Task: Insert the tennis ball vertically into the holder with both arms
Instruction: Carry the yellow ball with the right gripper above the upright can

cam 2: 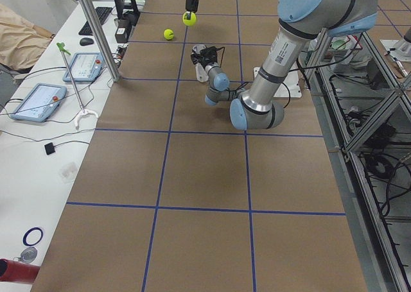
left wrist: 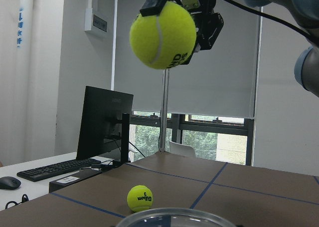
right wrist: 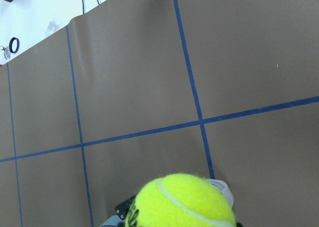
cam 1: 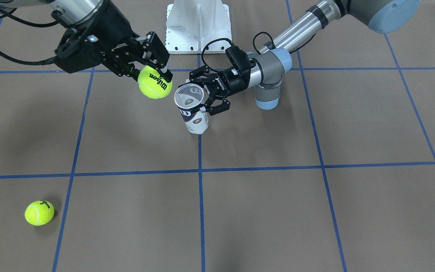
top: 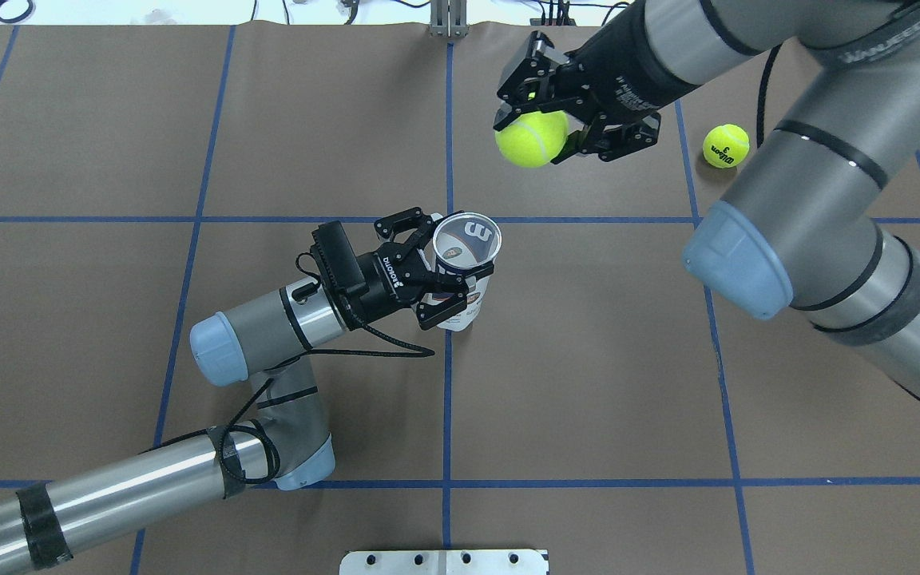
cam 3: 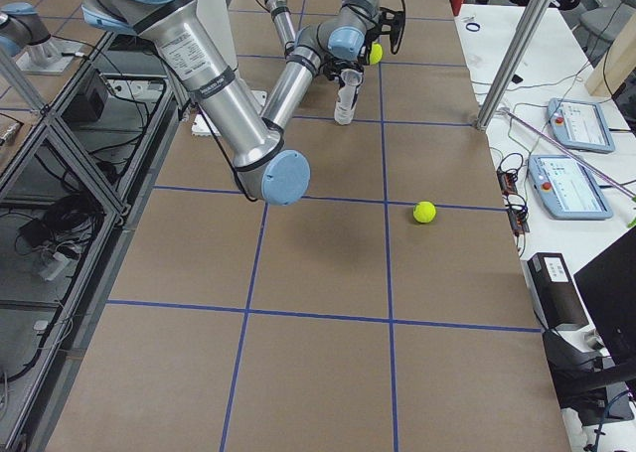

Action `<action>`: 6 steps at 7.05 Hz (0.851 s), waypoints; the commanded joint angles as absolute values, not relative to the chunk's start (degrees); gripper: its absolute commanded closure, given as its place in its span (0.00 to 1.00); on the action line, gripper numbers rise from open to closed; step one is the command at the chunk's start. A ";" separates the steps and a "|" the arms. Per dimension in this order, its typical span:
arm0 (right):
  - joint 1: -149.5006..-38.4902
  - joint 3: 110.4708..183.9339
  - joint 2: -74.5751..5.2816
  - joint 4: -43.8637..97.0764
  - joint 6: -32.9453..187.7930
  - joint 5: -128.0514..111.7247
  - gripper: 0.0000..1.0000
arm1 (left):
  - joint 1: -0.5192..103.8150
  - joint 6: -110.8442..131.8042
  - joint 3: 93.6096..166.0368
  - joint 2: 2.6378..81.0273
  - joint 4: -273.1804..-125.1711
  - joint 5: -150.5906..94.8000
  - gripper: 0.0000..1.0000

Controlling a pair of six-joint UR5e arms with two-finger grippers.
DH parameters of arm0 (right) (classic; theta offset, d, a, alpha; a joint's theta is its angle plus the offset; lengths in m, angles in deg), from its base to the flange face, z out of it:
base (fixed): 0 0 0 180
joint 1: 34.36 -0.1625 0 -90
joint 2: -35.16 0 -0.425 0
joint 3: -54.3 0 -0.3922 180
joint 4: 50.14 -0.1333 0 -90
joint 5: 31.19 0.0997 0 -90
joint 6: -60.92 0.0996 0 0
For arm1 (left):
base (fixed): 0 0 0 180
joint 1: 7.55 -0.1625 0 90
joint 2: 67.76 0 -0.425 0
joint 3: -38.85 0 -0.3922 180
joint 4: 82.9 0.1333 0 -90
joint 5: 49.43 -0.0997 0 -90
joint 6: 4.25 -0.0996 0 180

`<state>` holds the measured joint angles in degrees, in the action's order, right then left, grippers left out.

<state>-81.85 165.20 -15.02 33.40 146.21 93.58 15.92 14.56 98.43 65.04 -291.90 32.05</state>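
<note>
The holder [cam 1: 196,120] is a clear can with a white and navy label. It stands upright near the table's middle with its open mouth [top: 467,239] up. My left gripper [top: 446,270] is shut on its upper part from the side, as the front view [cam 1: 203,96] also shows. My right gripper [top: 544,128] is shut on a yellow tennis ball [top: 532,138] and holds it in the air. The ball [cam 1: 155,82] is higher than the holder's mouth and off to one side of it. In the left wrist view the ball [left wrist: 163,35] hangs well above the holder's rim [left wrist: 172,218].
A second tennis ball [cam 1: 39,212] lies on the brown table on my right side, beyond the right gripper [top: 725,145]. The white pedestal base [cam 1: 197,26] stands at my edge of the table. Blue tape lines grid the table. Monitors and tablets sit past the table's ends.
</note>
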 commanded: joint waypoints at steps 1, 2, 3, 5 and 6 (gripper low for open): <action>-74.99 164.86 -11.26 40.45 146.53 84.34 0.89 | 15.92 14.56 98.36 65.04 -291.90 32.05 0.26; -73.14 164.95 -11.07 42.13 146.53 82.13 0.83 | 15.92 14.56 98.36 65.04 -291.90 32.05 0.26; -71.91 164.86 -11.16 42.75 146.35 80.71 0.76 | 15.92 14.56 98.36 65.04 -291.90 32.05 0.26; -71.02 164.86 -11.16 44.34 145.65 80.26 0.64 | 15.92 14.56 98.18 65.04 -291.90 32.05 0.26; -70.93 164.86 -11.59 44.34 145.30 80.17 0.59 | 15.92 14.56 98.18 65.04 -291.90 32.05 0.26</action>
<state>-71.25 164.87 -11.25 44.03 145.68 80.42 15.92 14.56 98.23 65.04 -291.90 32.04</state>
